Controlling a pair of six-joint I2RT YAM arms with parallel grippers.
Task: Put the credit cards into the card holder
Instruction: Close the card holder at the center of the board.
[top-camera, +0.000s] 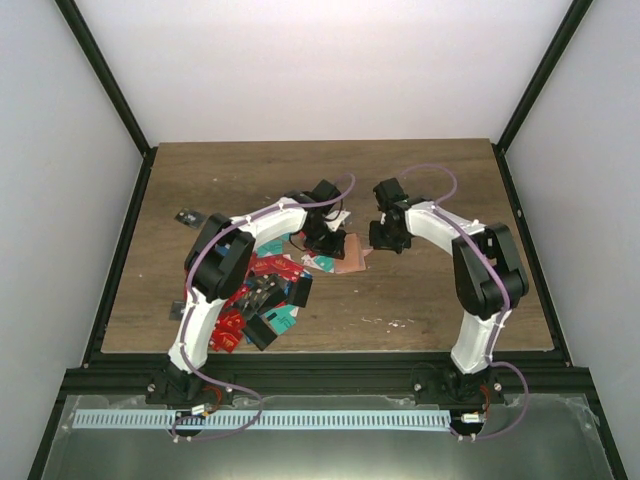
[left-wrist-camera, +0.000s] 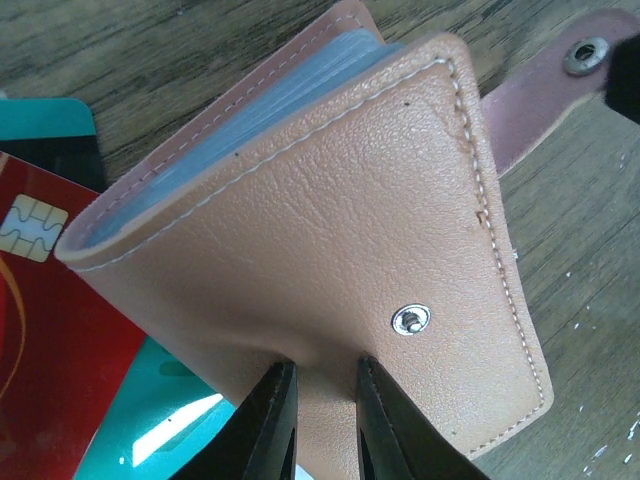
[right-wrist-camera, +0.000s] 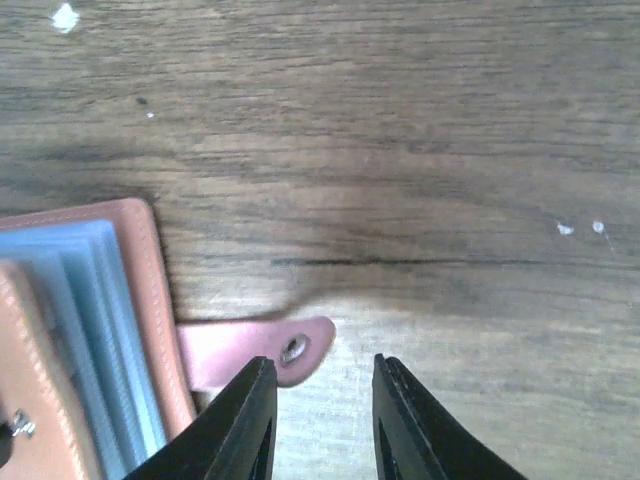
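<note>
The tan card holder (top-camera: 347, 250) lies half open at mid-table, its clear blue sleeves showing in the left wrist view. My left gripper (left-wrist-camera: 322, 370) is slightly open against the face of the holder's upper cover (left-wrist-camera: 330, 230). My right gripper (right-wrist-camera: 322, 372) hovers open just right of the holder (right-wrist-camera: 80, 330), above bare wood. The holder's pink snap strap (right-wrist-camera: 250, 350) lies beside its left finger, not between the jaws. Credit cards (top-camera: 265, 300), mostly red with some teal and black, lie piled to the holder's left. A red chip card (left-wrist-camera: 50, 330) and a teal card (left-wrist-camera: 150, 420) lie under the holder.
A single dark card (top-camera: 187, 217) lies apart at the far left, and another one (top-camera: 178, 308) near the left rail. Black frame rails (top-camera: 120, 260) border the wooden table (top-camera: 430, 300). White walls close in the back and sides.
</note>
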